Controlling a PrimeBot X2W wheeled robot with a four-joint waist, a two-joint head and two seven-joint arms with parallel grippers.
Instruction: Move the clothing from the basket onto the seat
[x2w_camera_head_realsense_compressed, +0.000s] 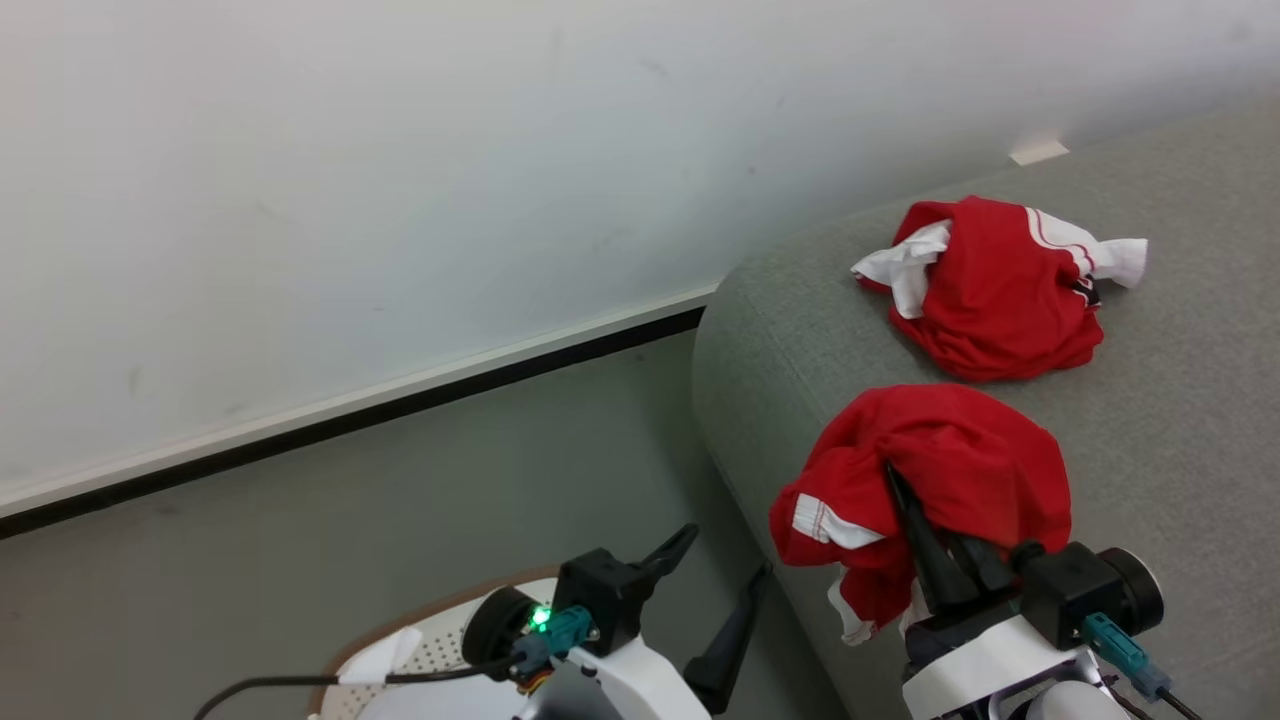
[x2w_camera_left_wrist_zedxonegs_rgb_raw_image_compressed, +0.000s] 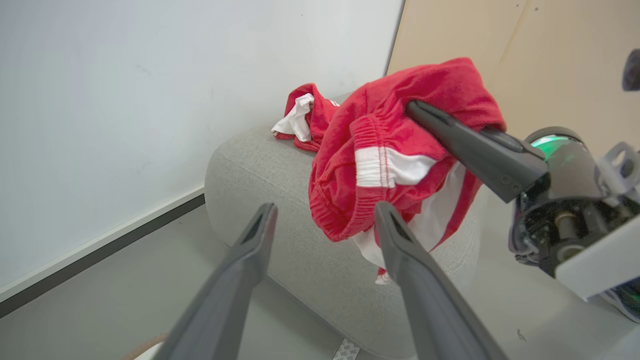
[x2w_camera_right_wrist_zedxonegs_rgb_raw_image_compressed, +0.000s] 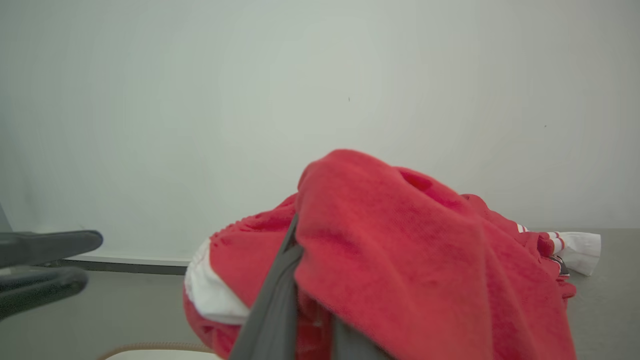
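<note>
My right tool (x2w_camera_head_realsense_compressed: 900, 490) is clamped on a red garment (x2w_camera_head_realsense_compressed: 960, 460). The two fingers sit close together with cloth pinched between them, and their tips are buried in the folds. The garment bunches over the fingers and hangs down from them, with a white panel and an elastic waistband on the side away from the sofa (x2w_camera_head_realsense_compressed: 1180, 420). It hangs at the sofa's rounded end, partly over the cushion and partly past the edge. I cannot tell whether its loose lower end touches the fabric.

My left tool (x2w_camera_head_realsense_compressed: 728, 552) has its fingers spread wide apart and holds nothing. It is off the sofa's end, over the floor (x2w_camera_head_realsense_compressed: 400, 500), near the hanging garment but not touching it.

A second garment (x2w_camera_head_realsense_compressed: 1000, 290), red with white parts, lies crumpled on the sofa. It lies farther along the cushion towards the wall (x2w_camera_head_realsense_compressed: 400, 200), apart from the one I hold.

The basket (x2w_camera_head_realsense_compressed: 440, 650) stands on the floor off the sofa's end, under my left arm. I see a white perforated wall, a brown rim and a white scrap at its edge, but my arm hides most of the inside.
</note>
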